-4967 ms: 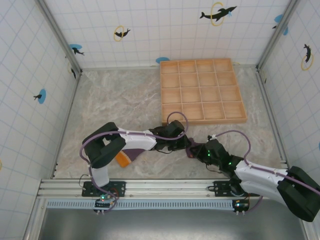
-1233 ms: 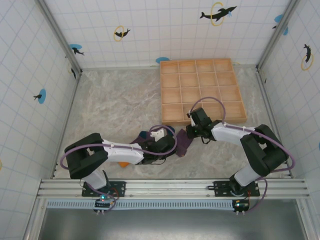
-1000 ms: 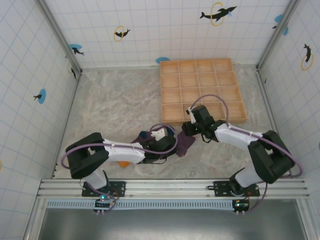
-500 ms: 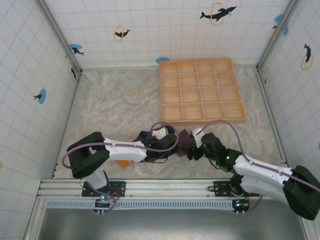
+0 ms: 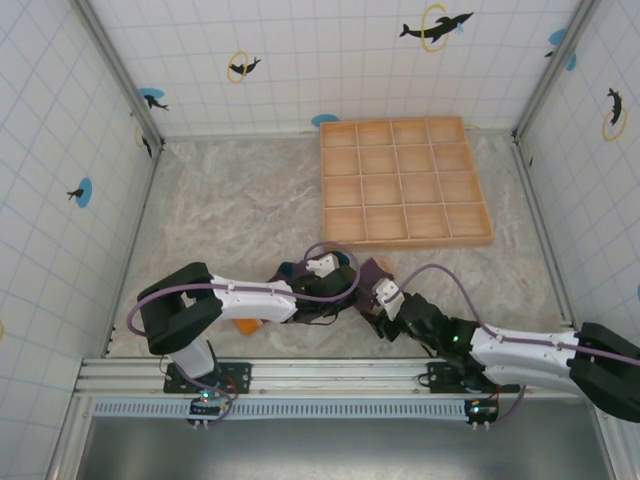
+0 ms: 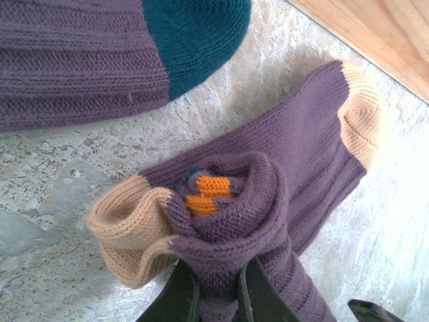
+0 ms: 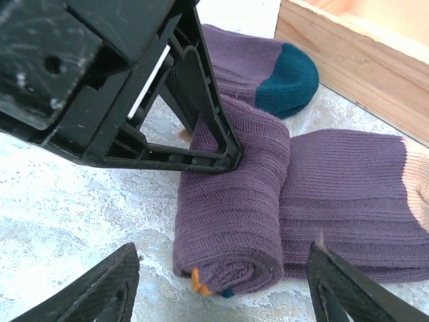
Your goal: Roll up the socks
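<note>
A purple sock pair is partly rolled into a roll (image 6: 228, 208) with orange and teal yarn at its core. Its unrolled tail with a tan toe (image 6: 358, 117) lies flat toward the tray. My left gripper (image 6: 216, 295) is shut on one end of the roll. From the other end, my right gripper (image 7: 224, 295) stands open, its fingers (image 7: 100, 288) wide on either side of the roll (image 7: 228, 215) and apart from it. In the top view the two grippers, left (image 5: 338, 292) and right (image 5: 378, 305), meet over the socks (image 5: 372, 272) near the front edge.
A second purple sock with a teal toe (image 6: 194, 33) lies flat just beyond the roll. The wooden grid tray (image 5: 405, 180) sits at the back right, with its edge (image 7: 362, 60) close behind the socks. An orange cloth (image 5: 245, 325) shows under the left arm.
My right arm has swung from beside the tray down to the near side of the socks and now points at the roll's end. The left gripper has kept its hold.
</note>
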Tool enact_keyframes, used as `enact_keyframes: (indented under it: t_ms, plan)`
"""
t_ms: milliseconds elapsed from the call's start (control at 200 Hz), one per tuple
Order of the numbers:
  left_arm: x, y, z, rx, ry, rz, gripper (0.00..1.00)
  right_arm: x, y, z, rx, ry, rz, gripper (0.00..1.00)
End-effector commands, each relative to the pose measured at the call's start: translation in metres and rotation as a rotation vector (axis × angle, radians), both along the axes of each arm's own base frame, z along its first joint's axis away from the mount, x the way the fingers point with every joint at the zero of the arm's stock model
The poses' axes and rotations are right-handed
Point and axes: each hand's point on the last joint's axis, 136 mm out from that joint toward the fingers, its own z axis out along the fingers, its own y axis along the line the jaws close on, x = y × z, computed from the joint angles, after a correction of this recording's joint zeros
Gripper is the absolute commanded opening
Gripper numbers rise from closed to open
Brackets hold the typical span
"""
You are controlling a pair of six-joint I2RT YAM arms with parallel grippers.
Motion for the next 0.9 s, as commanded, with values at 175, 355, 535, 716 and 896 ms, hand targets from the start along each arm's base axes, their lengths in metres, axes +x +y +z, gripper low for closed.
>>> enact_keyframes:
  t_ms: [175, 355, 535, 716, 896]
  plan:
    - [-0.012, 0.012, -0.017, 0.085, 0.05, -0.019, 0.0, 0.016, 0.017, 0.011, 0.015, -0.065, -0.02, 0.65]
    - [-0.012, 0.011, -0.018, 0.083, 0.056, -0.022, 0.0, 0.019, 0.022, 0.01, 0.008, -0.068, -0.018, 0.65]
    - [-0.013, 0.011, -0.018, 0.083, 0.057, -0.024, 0.0, 0.023, 0.024, 0.009, 0.003, -0.067, -0.024, 0.65]
    - [-0.013, 0.012, -0.019, 0.083, 0.06, -0.024, 0.0, 0.025, 0.024, 0.004, 0.004, -0.038, -0.032, 0.5]
    - [-0.011, 0.006, -0.014, 0.07, 0.05, -0.034, 0.0, 0.026, 0.022, -0.006, 0.004, 0.032, -0.042, 0.2]
